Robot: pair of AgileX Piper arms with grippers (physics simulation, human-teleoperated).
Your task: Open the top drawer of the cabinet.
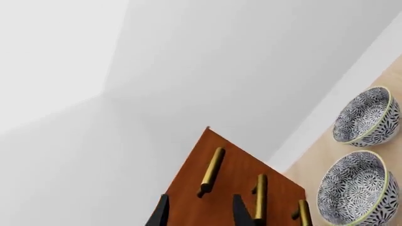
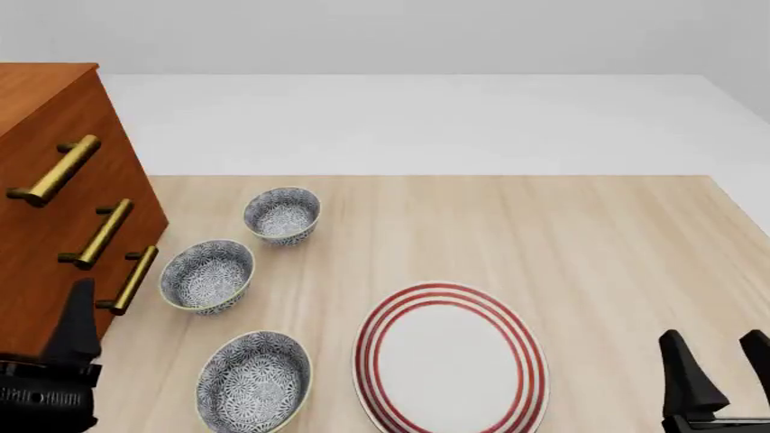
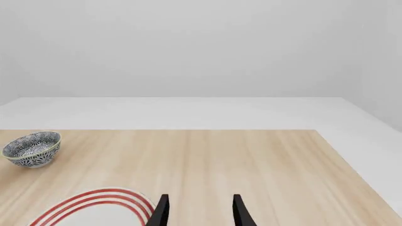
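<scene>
light wood table (image 2: 601,234) against plain white floor (image 2: 421,122).

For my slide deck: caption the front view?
Left pincer nears cabinet, top drawer shut.

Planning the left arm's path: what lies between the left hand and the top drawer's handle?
Nothing: in the left wrist view, only cabinet front separates the left hand from the top drawer's handle.

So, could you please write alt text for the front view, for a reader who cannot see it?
A tall wooden cabinet with three brass-handled drawers, all shut, stands at the table's left edge. Beside it sit three patterned bowls and a red-ringed plate; both grippers wait open at the near corners.
</scene>
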